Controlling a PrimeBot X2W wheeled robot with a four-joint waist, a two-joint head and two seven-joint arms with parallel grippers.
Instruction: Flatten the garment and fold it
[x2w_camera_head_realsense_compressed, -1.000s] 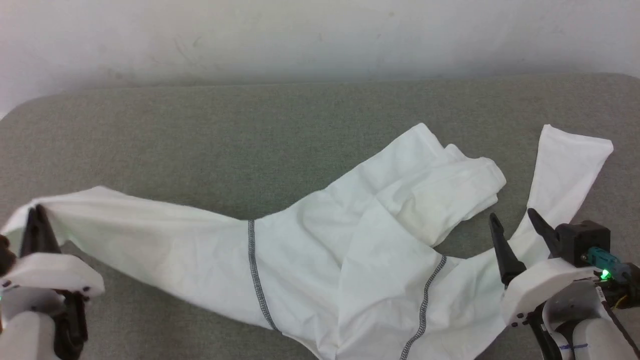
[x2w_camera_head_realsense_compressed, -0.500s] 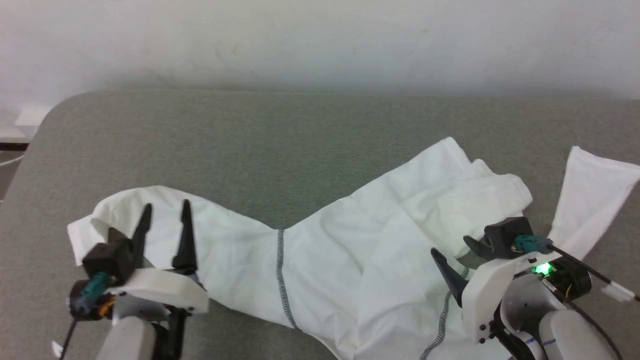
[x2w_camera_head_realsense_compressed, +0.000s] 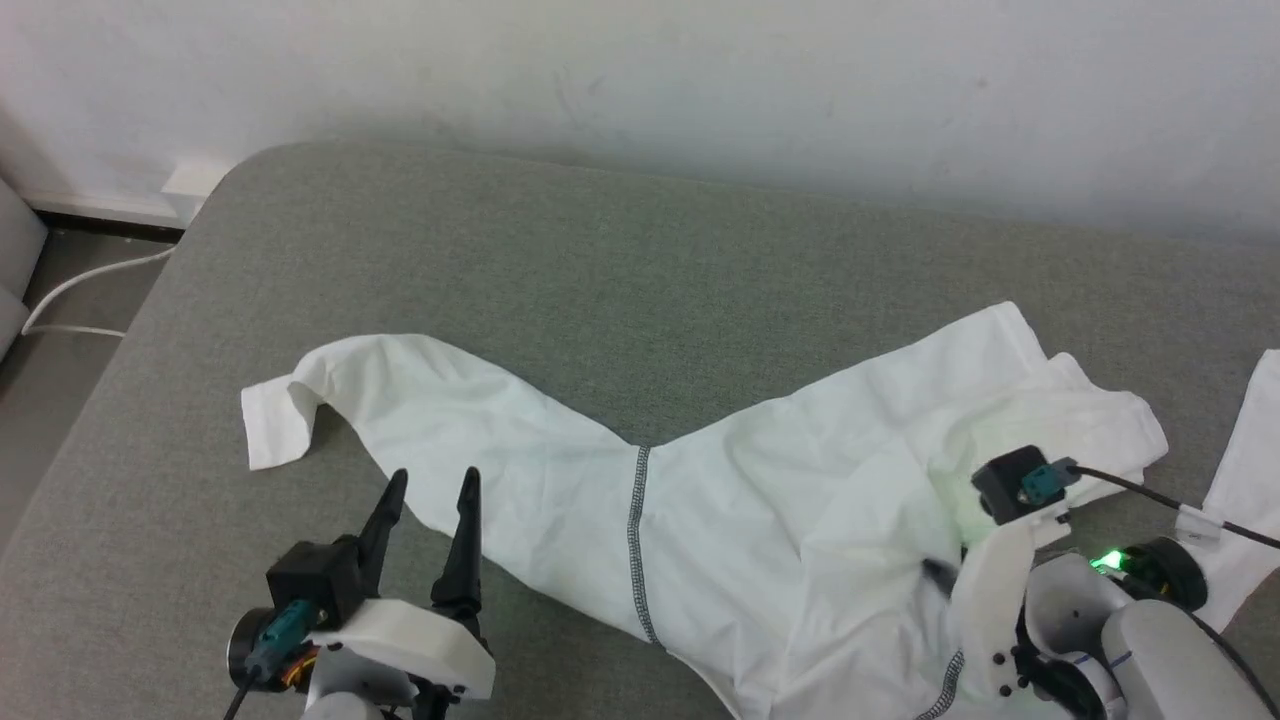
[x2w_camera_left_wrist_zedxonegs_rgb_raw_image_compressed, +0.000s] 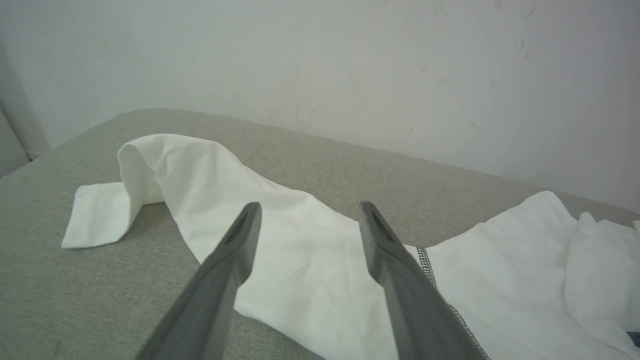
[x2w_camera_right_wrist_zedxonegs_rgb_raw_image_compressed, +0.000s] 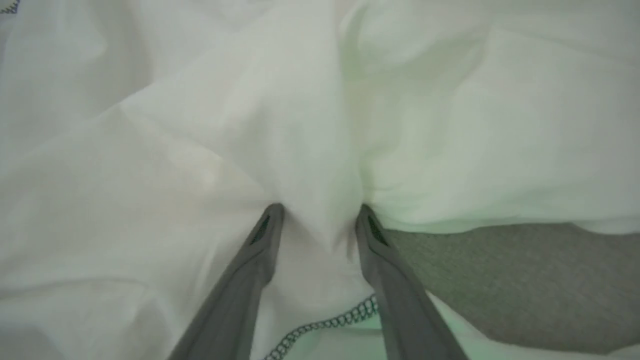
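On the grey cloth-covered table (x2w_camera_head_realsense_compressed: 600, 250) the white long-sleeved shirt (x2w_camera_head_realsense_compressed: 760, 500) sprawls left to right, one sleeve just beyond the spread, empty left tool (x2w_camera_head_realsense_compressed: 434, 478), while the right tool (x2w_camera_right_wrist_zedxonegs_rgb_raw_image_compressed: 320, 210), over the bunched body, straddles a fabric ridge, seemingly not yet pinching it.

A white wall (x2w_camera_head_realsense_compressed: 640, 60) backs the grey-green upholstered surface (x2w_camera_head_realsense_compressed: 600, 250); a cable (x2w_camera_head_realsense_compressed: 60, 290) crosses the floor (x2w_camera_head_realsense_compressed: 40, 385).
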